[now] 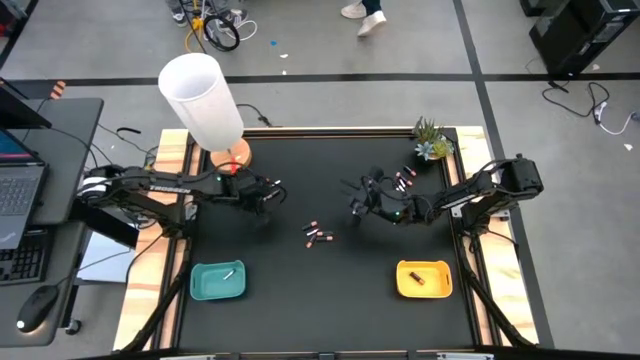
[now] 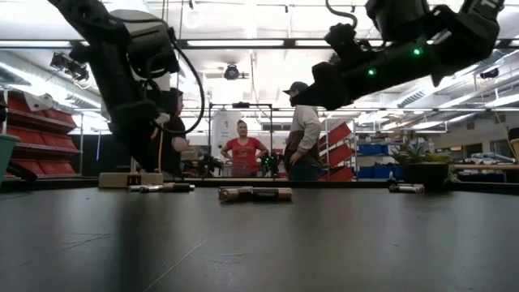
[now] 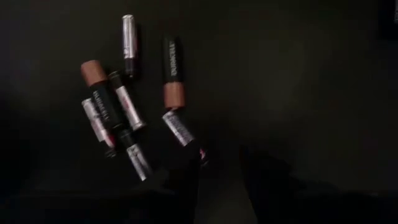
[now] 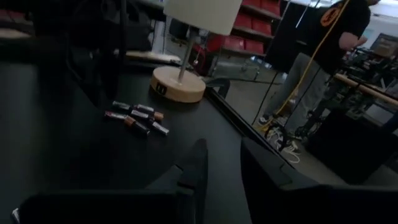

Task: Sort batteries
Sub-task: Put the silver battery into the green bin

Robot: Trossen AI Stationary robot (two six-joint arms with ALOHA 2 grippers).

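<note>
Trays sit along the lower edge of the high view, a teal tray (image 1: 217,281) lower left and a yellow tray (image 1: 424,279) lower right, each apparently holding one battery, so sorting has barely begun. Loose batteries (image 1: 318,236) lie mid-frame, more (image 1: 403,180) toward the upper right. The left gripper (image 1: 268,193) and right gripper (image 1: 358,203) hover above, fingers parted and empty, likely poised to pick.
</note>
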